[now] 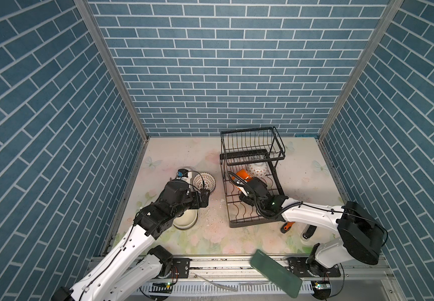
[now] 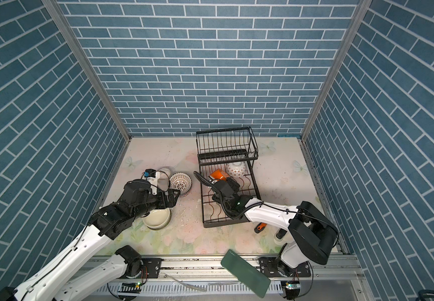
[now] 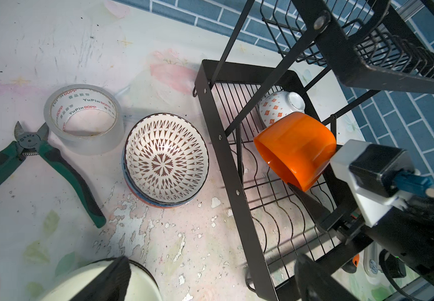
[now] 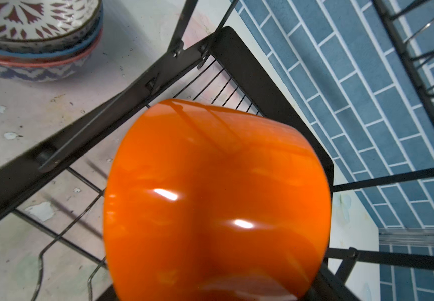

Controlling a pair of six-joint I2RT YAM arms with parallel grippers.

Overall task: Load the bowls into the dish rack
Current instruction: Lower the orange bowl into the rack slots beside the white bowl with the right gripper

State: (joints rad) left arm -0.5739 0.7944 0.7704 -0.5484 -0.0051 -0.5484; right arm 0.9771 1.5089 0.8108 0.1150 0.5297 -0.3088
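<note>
Orange bowl (image 3: 294, 148) is tipped sideways, mouth leftward.

The black wire dish rack (image 3: 223, 151) is standing. An orange bowl (image 3: 295, 148) is leaning on its side in the rack's bottom level, just beside a dotted white bowl (image 3: 275, 109). Stacked patterned bowls (image 3: 166, 161) are sitting near the rack.

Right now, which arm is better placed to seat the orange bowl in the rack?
Right. The right gripper holds the orange bowl, tilted, over the dish rack's lower wires. The left gripper hangs open outside it, by the cream bowl.
</note>
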